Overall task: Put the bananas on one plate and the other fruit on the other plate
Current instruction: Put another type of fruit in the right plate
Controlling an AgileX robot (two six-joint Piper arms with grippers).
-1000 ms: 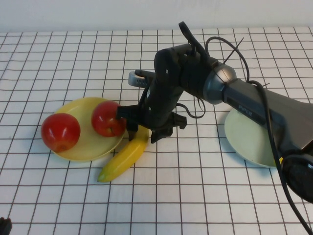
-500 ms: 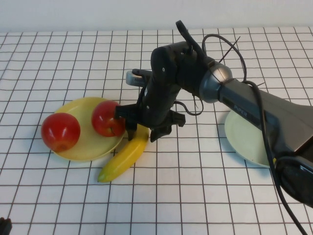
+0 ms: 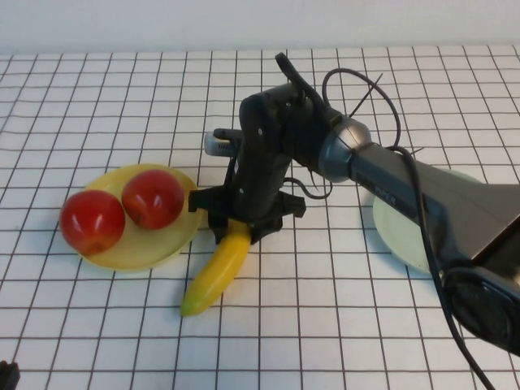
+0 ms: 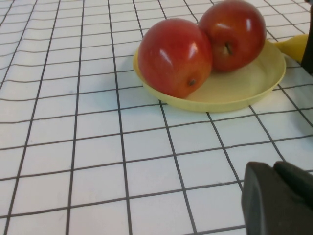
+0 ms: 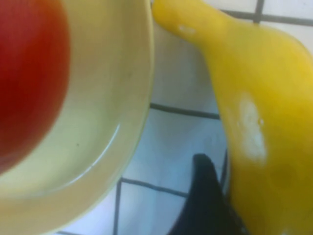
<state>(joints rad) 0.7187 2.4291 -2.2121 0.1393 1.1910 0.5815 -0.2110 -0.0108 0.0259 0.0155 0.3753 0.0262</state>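
Observation:
One banana (image 3: 216, 270) lies on the table just right of the pale yellow plate (image 3: 175, 241). Its upper end sits between the fingers of my right gripper (image 3: 238, 231), which reaches across from the right. In the right wrist view a black finger (image 5: 205, 196) presses against the banana (image 5: 264, 122), beside the yellow plate's rim (image 5: 139, 93). Two red apples (image 3: 92, 221) (image 3: 152, 197) sit side by side on the yellow plate. The pale blue-green plate (image 3: 400, 231) lies at the right, partly hidden by the arm. A second banana is hidden. My left gripper (image 4: 279, 196) is shut and empty, raised above the table in front of the yellow plate (image 4: 234, 95).
The table is a white cloth with a black grid. My right arm and its cables span from the right edge to the middle, over the blue-green plate. The left gripper's tip shows at the bottom left corner (image 3: 6, 374).
The right apple rolled left against the other apple. My right gripper moved down and left onto the banana's upper end, and the banana's lower tip swung right and nearer.

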